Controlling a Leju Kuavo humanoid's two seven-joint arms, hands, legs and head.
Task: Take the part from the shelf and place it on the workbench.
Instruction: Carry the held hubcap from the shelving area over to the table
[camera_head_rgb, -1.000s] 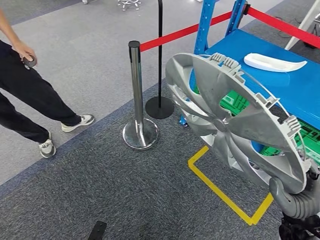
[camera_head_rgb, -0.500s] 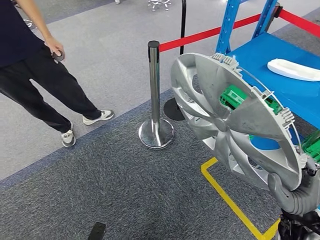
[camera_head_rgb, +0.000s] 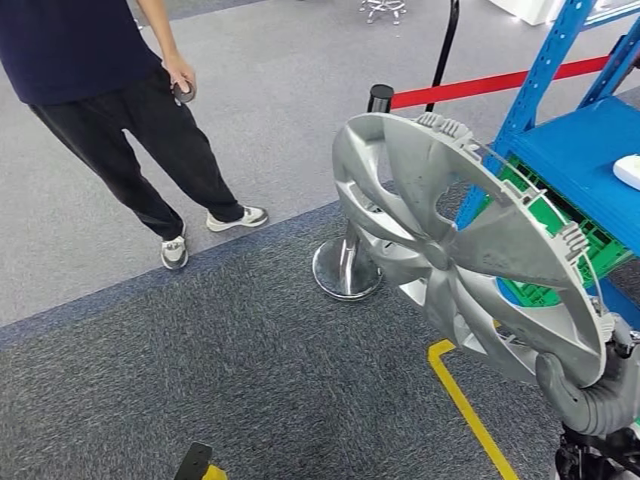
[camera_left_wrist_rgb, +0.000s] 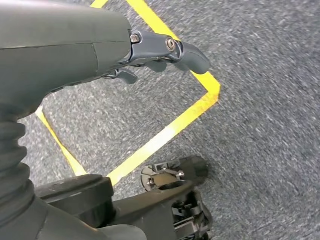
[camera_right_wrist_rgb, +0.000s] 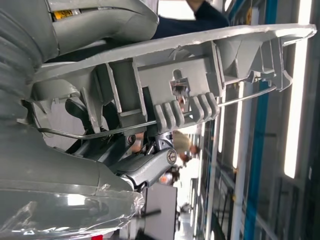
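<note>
Right hand (camera_head_rgb: 592, 400) has the part (camera_head_rgb: 460, 240) by its rim: you can see the grey thumb hooked over the lower edge in the head view, and in the right wrist view the fingers (camera_right_wrist_rgb: 145, 167) sit against the ribbed back of the rim, by the retaining wire. The part is a silver plastic wheel cover, carried tilted up in front of you, off the blue shelf (camera_head_rgb: 581, 150) that stands just behind it to your right. Your left hand (camera_left_wrist_rgb: 166, 52) hangs down over the carpet and a yellow floor marking (camera_left_wrist_rgb: 166, 135), holding nothing, fingers loosely apart.

Expect the cover to be light but awkward: it is wide, thin and held at one edge only, so it will likely swing and flex as you walk. The spokes look stiff enough, yet the small clips along the rim seem easy to snap, so keep them off hard edges. The smooth painted face probably offers little friction; the ribbed inner rim is the better hold, as now.

Mind the stanchion (camera_head_rgb: 351, 265) with its red rope (camera_head_rgb: 483, 88) and the person (camera_head_rgb: 113, 90) standing nearby. No table is visible yet.
</note>
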